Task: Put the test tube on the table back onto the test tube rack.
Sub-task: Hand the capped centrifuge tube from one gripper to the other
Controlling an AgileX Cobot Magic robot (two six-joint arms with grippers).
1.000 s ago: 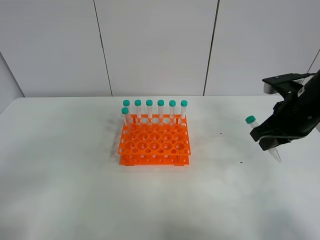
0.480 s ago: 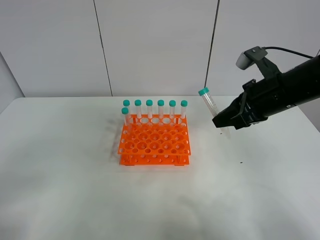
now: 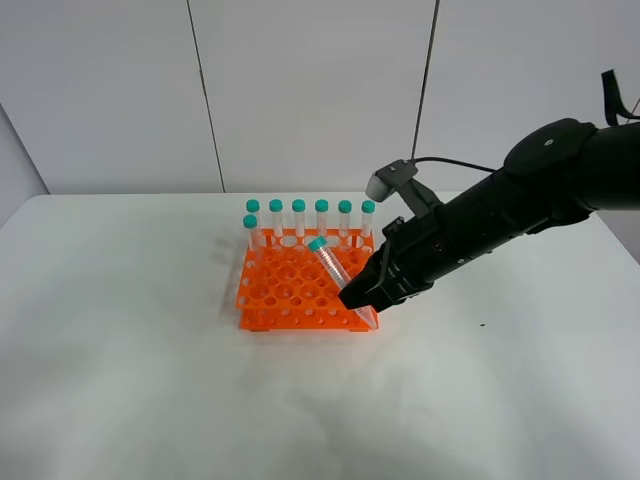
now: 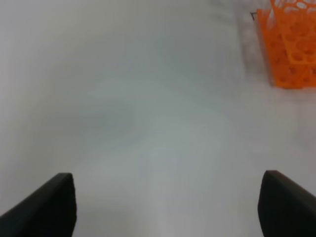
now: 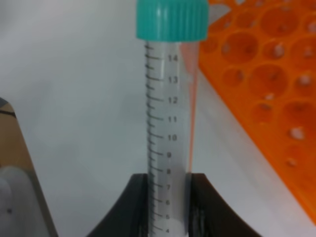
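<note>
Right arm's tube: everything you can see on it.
The tube is slim clear plastic with a ribbed teal screw cap and printed graduations 4 to 14; it looks empty. The right gripper has its jaws shut on the lower part. It is tilted over the front right corner of the rack, cap toward the rack's middle. Tip contact with the rack is unclear.

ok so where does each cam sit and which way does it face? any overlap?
Exterior high: mounted high, facing down across the table to the wall; shows rack, right arm, right hand gripping a tube.
Left wrist: behind the left hand, facing bare table, rack corner at frame edge; its fingertips show, apart.
Right wrist: behind the right hand, looking along it at the held tube, rack behind.
Shared: rack in all three; tube in exterior and right wrist.
</note>
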